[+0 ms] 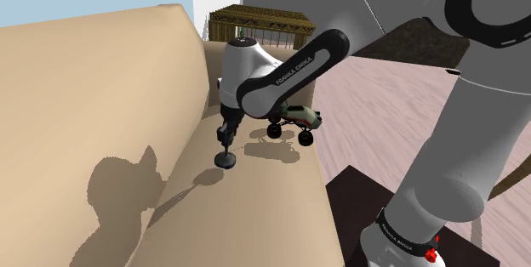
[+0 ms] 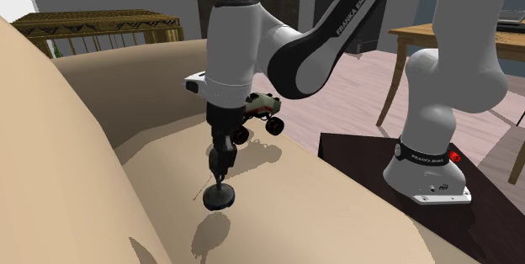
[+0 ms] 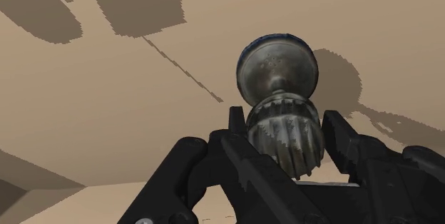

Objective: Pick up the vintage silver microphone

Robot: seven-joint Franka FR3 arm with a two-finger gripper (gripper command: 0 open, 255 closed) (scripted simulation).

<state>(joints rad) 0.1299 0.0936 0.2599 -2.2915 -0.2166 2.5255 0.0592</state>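
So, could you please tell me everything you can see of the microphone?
The microphone is small, dull silver-grey and looks like metal. It has a ribbed, rounded head on a short neck above a round base with a darker rim. It hangs upright above the tan sofa seat, with its base clear of the cushion and its shadow beside it. The black tool sits over it from above, around the head, and grips it.

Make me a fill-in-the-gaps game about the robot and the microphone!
The base of the microphone is ___ in shape. The gripper over it is coloured ___. Between the microphone and the toy car, the gripper is nearer the ___.
Missing words: round, black, microphone.
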